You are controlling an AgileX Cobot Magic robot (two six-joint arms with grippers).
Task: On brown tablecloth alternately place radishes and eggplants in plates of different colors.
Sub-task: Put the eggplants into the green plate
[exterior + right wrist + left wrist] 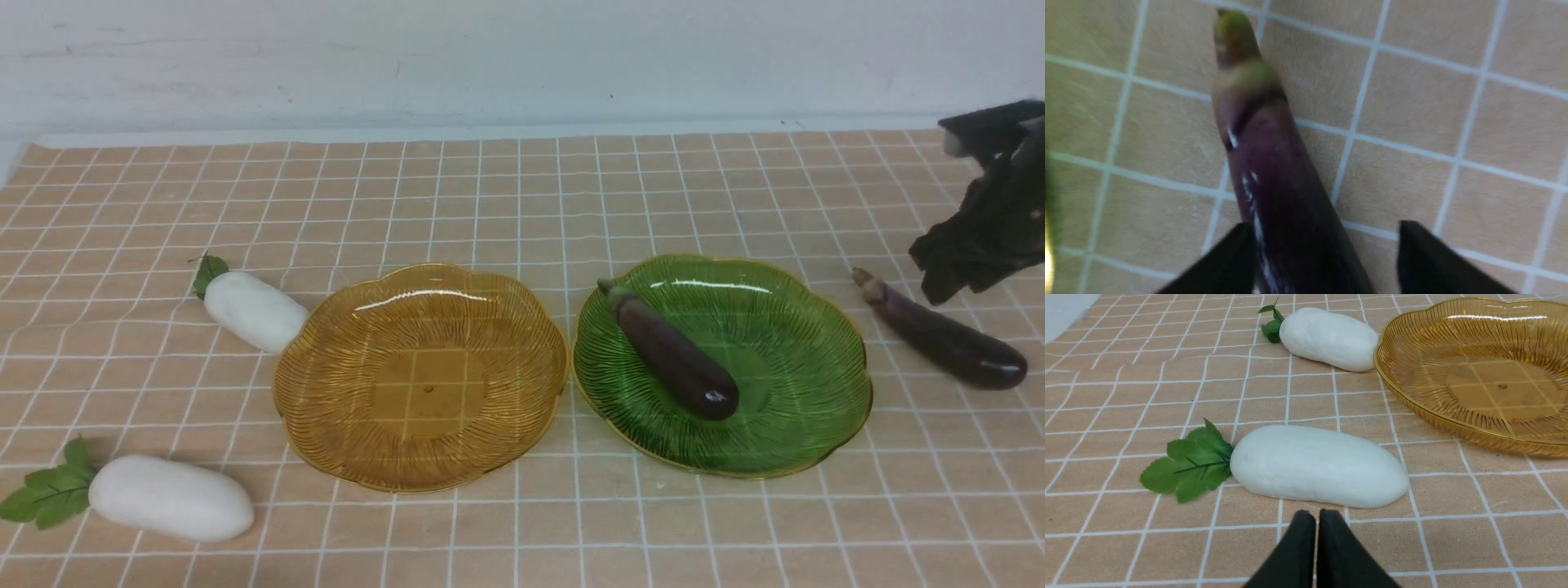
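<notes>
Loose eggplant [943, 335] lies on brown tablecloth [522, 204], right of green plate [800, 408]. Long way slanted: stem far-left, fat end near-right. Other eggplant [673, 355] in green plate, same slant. Right claw [1325, 228] leans down from right over loose eggplant, fingers wide apart on both sides, no squeeze seen. Left claw [1316, 516] closed tight, empty, low beside near radish [1318, 465]. Amber plate [343, 408] empty.

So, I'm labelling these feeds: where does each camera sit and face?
Front: between the arms, facing forward over the amber plate and green plate; only the right gripper shows.
Left wrist: behind the shut left gripper, facing the near radish.
Right wrist: looks down on the loose eggplant lying between its open jaws.
Shared: front and left wrist both show the amber plate and that radish.
</notes>
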